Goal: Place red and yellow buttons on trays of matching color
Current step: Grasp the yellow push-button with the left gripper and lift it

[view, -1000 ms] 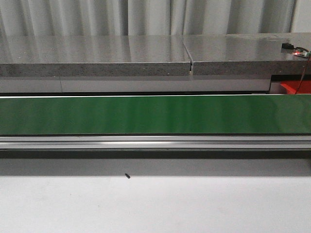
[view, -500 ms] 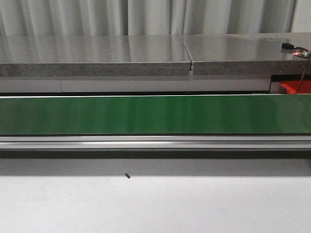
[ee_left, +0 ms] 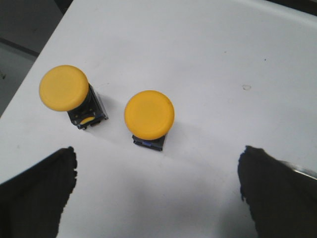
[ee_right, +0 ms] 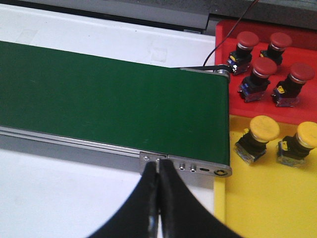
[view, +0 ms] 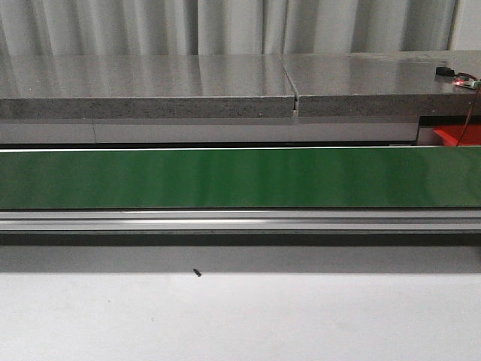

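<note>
Buttons sit in two places: two yellow ones on the white worktop [ee_left: 208, 54] under the left arm, six more already sorted on trays under the right arm. Green conveyor belt [view: 240, 177] is the biggest thing, spanning the front view with nothing on it; the right wrist view shows its end butting against the trays, probably so buttons ride toward them. Yellow tray [ee_right: 267, 198] holds two yellow buttons, and red tray [ee_right: 277, 106], just beyond it, holds four red ones [ee_right: 265, 69], colours matching. Left hand [ee_left: 158, 188] hovers open, fingers spread wide either side of the nearer yellow button [ee_left: 149, 115], which stands upright cap up; likely lined up for a grab. Second yellow button [ee_left: 64, 89] stands just beside it, near the worktop edge, apart from the first. Right hand [ee_right: 158, 198] is closed with fingers pressed together, gripping nothing, parked over the worktop in front of the belt, probably waiting. No red buttons visible off the trays. Small dark speck [view: 197, 273] lies on the worktop in front view.
</note>
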Available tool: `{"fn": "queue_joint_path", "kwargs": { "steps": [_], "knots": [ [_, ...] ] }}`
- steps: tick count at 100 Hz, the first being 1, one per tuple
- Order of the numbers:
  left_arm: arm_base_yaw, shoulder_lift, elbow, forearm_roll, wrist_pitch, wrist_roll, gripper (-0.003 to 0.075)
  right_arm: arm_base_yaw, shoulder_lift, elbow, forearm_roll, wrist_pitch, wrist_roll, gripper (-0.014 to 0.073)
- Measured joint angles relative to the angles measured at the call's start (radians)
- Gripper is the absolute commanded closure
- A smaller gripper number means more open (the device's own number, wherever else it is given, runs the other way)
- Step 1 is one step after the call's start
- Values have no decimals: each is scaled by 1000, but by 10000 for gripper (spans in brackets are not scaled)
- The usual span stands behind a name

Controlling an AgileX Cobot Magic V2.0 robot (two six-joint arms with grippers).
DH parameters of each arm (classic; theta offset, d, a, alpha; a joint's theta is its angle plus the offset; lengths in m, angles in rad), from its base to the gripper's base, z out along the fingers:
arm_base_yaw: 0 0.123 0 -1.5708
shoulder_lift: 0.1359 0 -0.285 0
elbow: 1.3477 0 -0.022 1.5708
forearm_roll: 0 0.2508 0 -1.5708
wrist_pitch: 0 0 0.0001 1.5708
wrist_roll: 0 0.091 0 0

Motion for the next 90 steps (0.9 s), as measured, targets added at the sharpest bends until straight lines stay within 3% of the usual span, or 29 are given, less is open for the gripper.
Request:
{"fn": "queue_joint_path", "kwargs": {
  "steps": [90],
  "knots": [
    [-12,216,-134,-7,-62,-2,82,0,0,0,0,0,0,662]
  ]
}}
